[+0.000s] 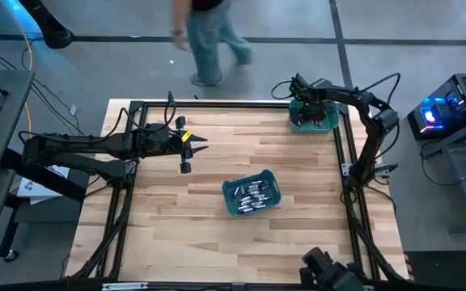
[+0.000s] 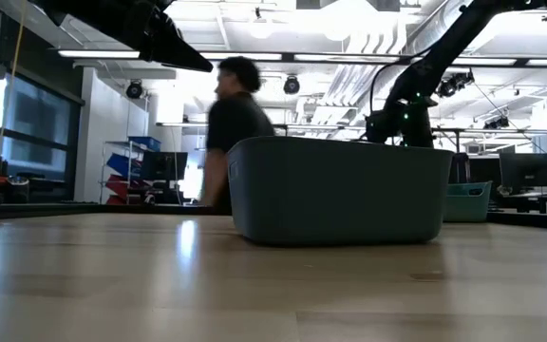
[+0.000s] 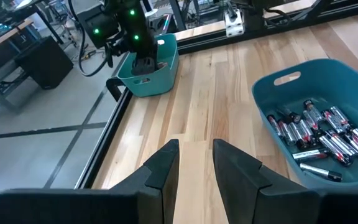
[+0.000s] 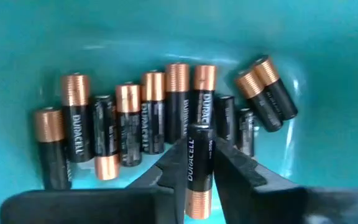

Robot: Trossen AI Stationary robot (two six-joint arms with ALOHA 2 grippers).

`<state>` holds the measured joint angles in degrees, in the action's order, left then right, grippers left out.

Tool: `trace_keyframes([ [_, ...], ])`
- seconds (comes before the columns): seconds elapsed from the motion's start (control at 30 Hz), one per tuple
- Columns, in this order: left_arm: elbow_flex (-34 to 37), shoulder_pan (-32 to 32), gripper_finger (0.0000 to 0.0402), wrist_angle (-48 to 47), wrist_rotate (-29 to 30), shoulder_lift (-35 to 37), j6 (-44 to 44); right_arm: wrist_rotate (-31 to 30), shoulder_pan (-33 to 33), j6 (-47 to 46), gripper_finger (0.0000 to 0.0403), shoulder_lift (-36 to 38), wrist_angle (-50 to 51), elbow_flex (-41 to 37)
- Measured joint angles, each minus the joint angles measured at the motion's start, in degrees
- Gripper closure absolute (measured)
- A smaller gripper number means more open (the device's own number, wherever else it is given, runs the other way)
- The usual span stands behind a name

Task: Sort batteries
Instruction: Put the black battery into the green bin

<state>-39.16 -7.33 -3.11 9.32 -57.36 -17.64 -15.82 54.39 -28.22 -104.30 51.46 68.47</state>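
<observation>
Both arms are dark, built of tubular links with black cables looped along them. The left arm [image 1: 95,145] carries a yellow tag near its wrist — its fingers [image 3: 160,171] are matte black wedges. Green indicator lights glow on the right arm [image 3: 120,28].

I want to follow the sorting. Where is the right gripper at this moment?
In the high view the right gripper is over the teal bin at the table's far right corner; its wrist view shows a black-and-copper battery between its fingers above other batteries.

Bright ceiling lights [image 2: 112,54], tabletop [image 2: 160,275] glare, blurred person [image 2: 231,123]
</observation>
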Motion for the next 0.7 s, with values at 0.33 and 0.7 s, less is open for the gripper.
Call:
trace_keyframes([
  [0.33, 0.0, 0.0, 0.0312, 0.2, 0.0, 0.0, 0.0, -2.6, -0.6, 0.2, 0.0224, 6.5, 1.0, 0.0],
  [0.7, 0.0, 0.0, 0.0312, 0.3, 0.0, 0.0, 0.9, -3.1, -31.6, -13.8, 0.0219, 29.8, 17.4, 0.1],
])
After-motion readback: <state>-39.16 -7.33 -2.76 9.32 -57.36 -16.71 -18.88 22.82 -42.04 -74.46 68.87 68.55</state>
